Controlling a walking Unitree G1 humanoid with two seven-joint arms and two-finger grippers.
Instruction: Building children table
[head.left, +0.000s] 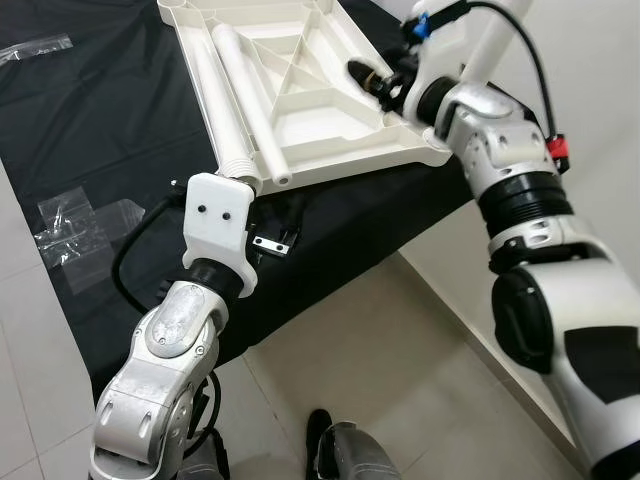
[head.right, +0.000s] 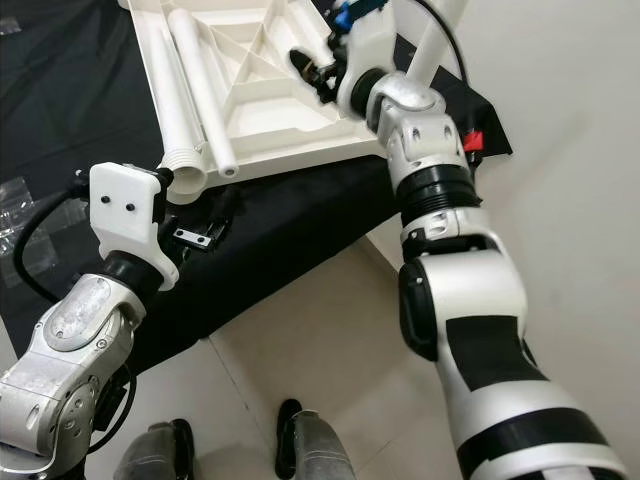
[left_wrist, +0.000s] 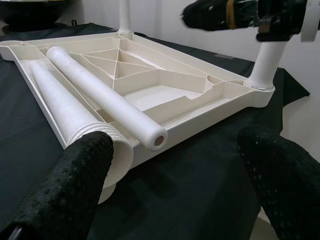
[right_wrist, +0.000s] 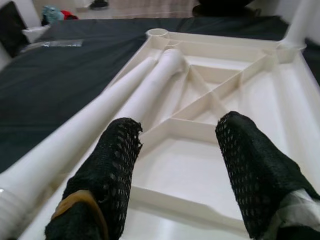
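On the black cloth (head.left: 120, 110), tabletop (head.left: 300, 110) lies underside up — two legs (head.left: 235, 90) inside. Left gripper (left_wrist: 170, 195) wide; right gripper (right_wrist: 175, 165) wide above it.

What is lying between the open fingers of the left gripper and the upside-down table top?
In the left wrist view, only a short stretch of black cloth lies between the left gripper and the table top. The nearer loose leg's end overhangs it.
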